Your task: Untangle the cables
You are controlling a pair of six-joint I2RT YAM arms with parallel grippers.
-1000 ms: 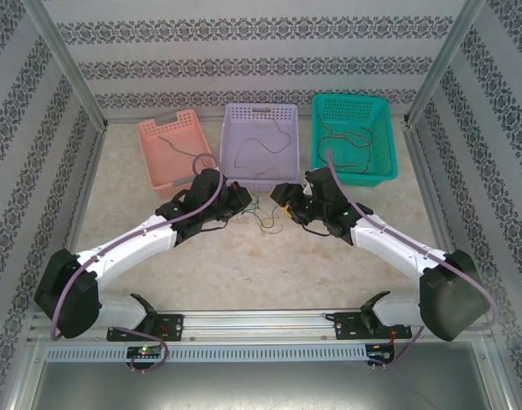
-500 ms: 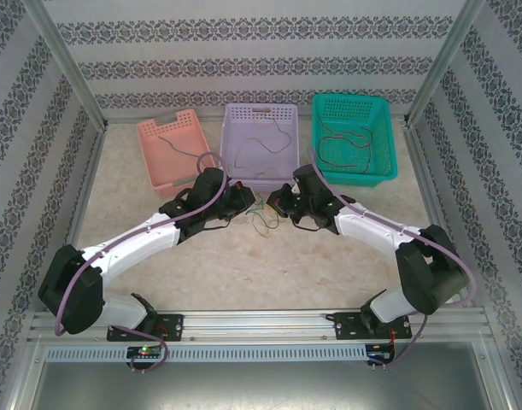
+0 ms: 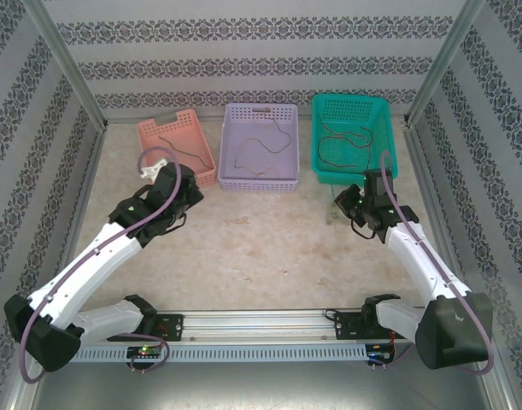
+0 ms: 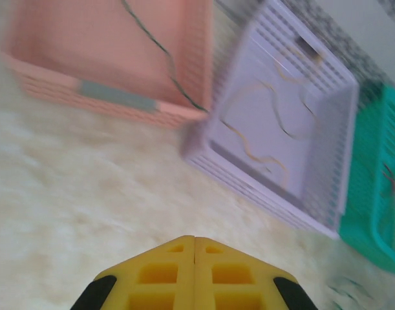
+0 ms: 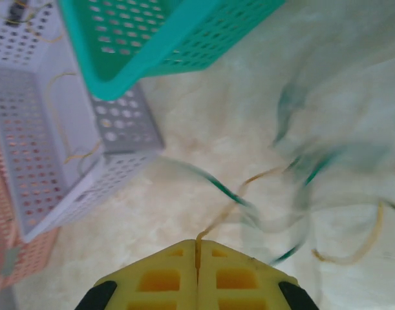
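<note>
Near the table's [image 3: 261, 256] far right corner, just in front of the green basket [image 3: 353, 175], the right gripper [image 5: 197, 244] is clamped on a yellowish cable [image 5: 231, 208], with green cables [image 5: 218, 185] blurred beside it. Toward the far left, by the pink basket [image 3: 167, 120], the left gripper [image 4: 194, 240] is closed and empty. Further cables [image 4: 168, 61] lie inside the pink, lilac [image 3: 259, 108] and green baskets.

Bright, even, diffuse light fills the overhead view, which is sharp throughout, with faint soft shadows on the pale marbled tabletop [image 3: 261, 256]. Motion smears the left wrist view: the pink perforated plastic basket [image 4: 55, 81] and the lilac perforated plastic basket [image 4: 262, 190] lose their edges. In the right wrist view, thin green and yellowish cables [image 5: 220, 186] blur into ghostly streaks.
</note>
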